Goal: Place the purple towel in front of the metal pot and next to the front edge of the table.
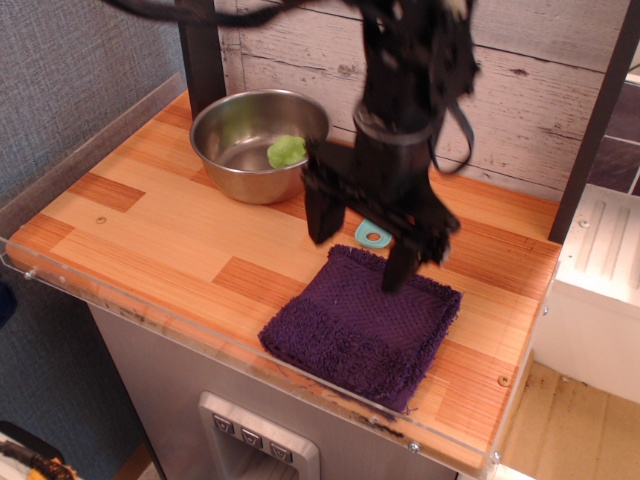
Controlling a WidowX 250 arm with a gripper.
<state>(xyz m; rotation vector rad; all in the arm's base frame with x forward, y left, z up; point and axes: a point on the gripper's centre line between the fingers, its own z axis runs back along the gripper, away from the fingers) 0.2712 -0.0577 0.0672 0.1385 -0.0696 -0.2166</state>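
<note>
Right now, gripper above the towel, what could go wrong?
1. The gripper is open over the purple towel's back edge, with the teal brush just behind; a finger could catch it.
2. The towel lies at the table's front rim, so a sloppy pinch could drag it over.

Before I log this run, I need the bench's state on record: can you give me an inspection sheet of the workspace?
Surface: striped wood table with a clear acrylic rim.
Job's things: purple towel lies flat at the front right edge; metal pot stands at the back left, a green object inside.
Clutter: teal brush, only its handle end visible behind the arm.
Grippers: gripper open, fingers spread above the towel's back edge, holding nothing.
Cables: black cables loop beside the arm.
Surroundings: whitewashed plank wall behind, grey textured wall to the left.
</note>
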